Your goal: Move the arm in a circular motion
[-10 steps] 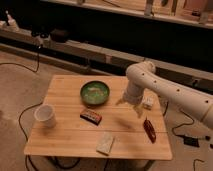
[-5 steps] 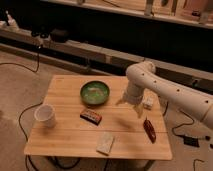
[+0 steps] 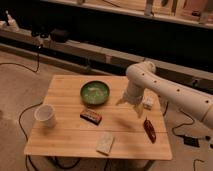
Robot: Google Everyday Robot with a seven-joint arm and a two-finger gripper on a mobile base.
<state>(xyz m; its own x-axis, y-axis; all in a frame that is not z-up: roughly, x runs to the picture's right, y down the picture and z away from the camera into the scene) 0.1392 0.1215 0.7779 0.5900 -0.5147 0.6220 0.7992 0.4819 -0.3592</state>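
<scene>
The arm [image 3: 170, 90], glossy white with thick rounded segments and small dark holes, reaches in from the right edge and bends down over the wooden table [image 3: 65, 135]. Its pale tapering gripper [image 3: 131, 106] hangs above the table's right-centre, to the right of the green bowl [image 3: 95, 92]. The two fingers splay apart and hold nothing.
On the table stand a white cup [image 3: 45, 115] at the left, a dark snack bar [image 3: 91, 116] in the middle, a pale packet [image 3: 105, 144] near the front edge, a red packet [image 3: 149, 130] at the right and a small white object [image 3: 148, 103] beside the gripper. Cables trail on the floor.
</scene>
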